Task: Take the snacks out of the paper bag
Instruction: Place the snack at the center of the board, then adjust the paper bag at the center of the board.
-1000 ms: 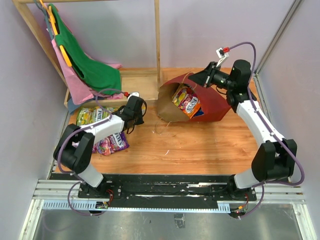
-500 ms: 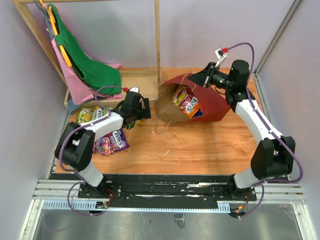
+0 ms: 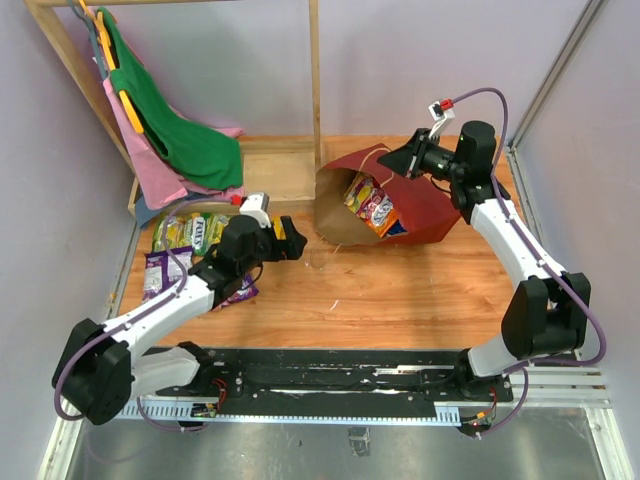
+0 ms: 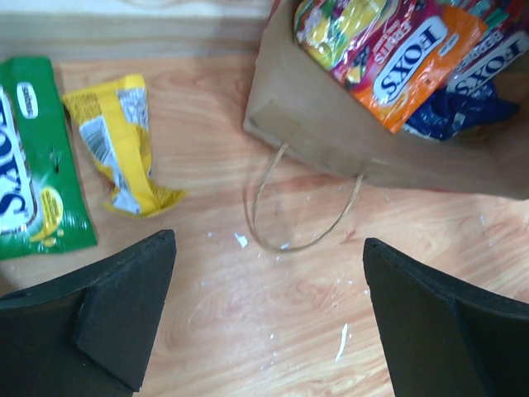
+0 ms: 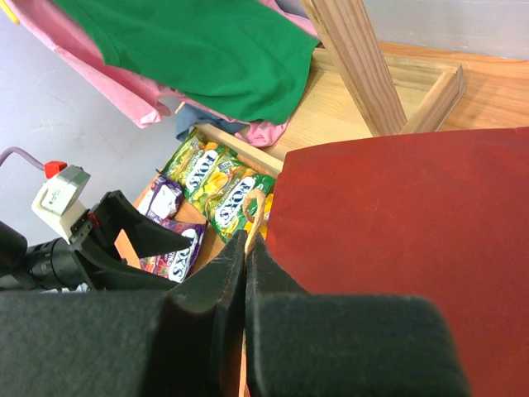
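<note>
Since a second ago my left gripper (image 3: 290, 240) has swung off the heap of packets (image 3: 195, 235) and turned toward the bag mouth. Its jaws have gone from nearly closed to spread wide, holding nothing. My right gripper (image 3: 390, 160) has not shifted: its fingers are pressed together on the upper loop handle of the large paper bag (image 3: 432, 215). That bag is dark red outside and brown kraft inside, and it lies on its side with the mouth facing my left fingertips.

The thin tan loop handle (image 4: 304, 217) lies on the wooden tabletop (image 4: 273, 331) right between my left jaws, with the bag's lower lip just ahead of it. Beyond that lip, ahead and to the right of my left fingertips, sit the snacks still inside. A glossy orange candy packet (image 4: 417, 54) is on top, a yellow-and-green packet (image 4: 339, 25) is beside it, and the crumpled blue chip bag (image 4: 450, 116) is underneath. Left of my left jaws lie a yellow packet (image 4: 124, 141) and a green packet (image 4: 29, 157), already out.

I judge the candy packets light, soft and slick — film that slides between pads. So I would take the orange one across its near end, close to the lip, rather than flat on its face. The chip bag looks puffy and crushable — a gentle pinch at an edge seam would suit it.
</note>
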Controlling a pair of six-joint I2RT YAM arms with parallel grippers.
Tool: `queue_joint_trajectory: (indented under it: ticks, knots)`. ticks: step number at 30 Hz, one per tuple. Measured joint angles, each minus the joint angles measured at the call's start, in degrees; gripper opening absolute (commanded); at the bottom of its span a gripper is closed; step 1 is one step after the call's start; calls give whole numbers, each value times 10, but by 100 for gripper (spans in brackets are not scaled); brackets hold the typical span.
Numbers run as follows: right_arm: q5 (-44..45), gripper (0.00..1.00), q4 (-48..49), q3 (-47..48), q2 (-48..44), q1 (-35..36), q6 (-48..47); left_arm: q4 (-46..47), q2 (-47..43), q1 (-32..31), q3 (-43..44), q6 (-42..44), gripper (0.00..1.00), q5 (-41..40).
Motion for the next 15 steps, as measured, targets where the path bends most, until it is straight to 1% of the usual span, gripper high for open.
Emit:
queue_joint_trajectory:
  ticks: [3, 8, 15]
  knots:
    - [2, 1, -6, 0, 0, 0, -9, 1, -18, 0, -31, -7, 100, 3]
    - [-3, 1, -12, 0, 1, -4, -18, 3, -44, 0, -40, -9, 100, 4]
    - [-16, 1, -4, -14, 3, -71, -7, 32, -70, -2, -53, -20, 100, 24]
